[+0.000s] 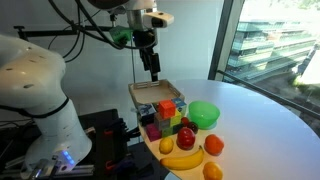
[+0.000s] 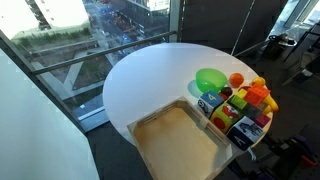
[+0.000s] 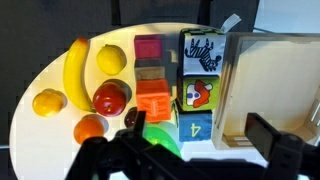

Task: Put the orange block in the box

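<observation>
Nearest the wrist camera: black two-finger gripper (image 3: 198,126), fingers spread wide with nothing between them, hanging above the objects. One finger (image 3: 132,119) covers part of a round green bowl (image 3: 160,136).

Just above that bowl sits the small orange-red cube, the orange block (image 3: 154,100). It is on top of other blocks, outside the box, with its top face clear. A brownish cube (image 3: 150,72) touches its far side, and a purple-pink cube (image 3: 148,49) lies beyond that. A red apple (image 3: 110,97) is just beside it on one side. On the other, a row of picture-printed cubes (image 3: 202,72) stands between it and the shallow light wooden box (image 3: 270,85), which has thin low walls. Further out lie a yellow banana (image 3: 76,70), a lemon (image 3: 111,58), a small orange fruit (image 3: 89,127) and a yellow-orange fruit (image 3: 47,102).

In an exterior view the gripper (image 1: 150,64) hangs above the box (image 1: 150,93), well clear of it. The white arm base (image 1: 40,95) fills the near side. The bowl (image 1: 204,113), banana (image 1: 182,158) and apple (image 1: 187,138) show. The blocks are tightly packed, but I can pick out the orange block there.

In an exterior view from the window side, the box (image 2: 180,145) lies closest. The picture cubes (image 2: 228,118) sit along its far wall, with the bowl (image 2: 211,79) beyond. The gripper is out of frame, and the blocks are clear enough to tell apart.
</observation>
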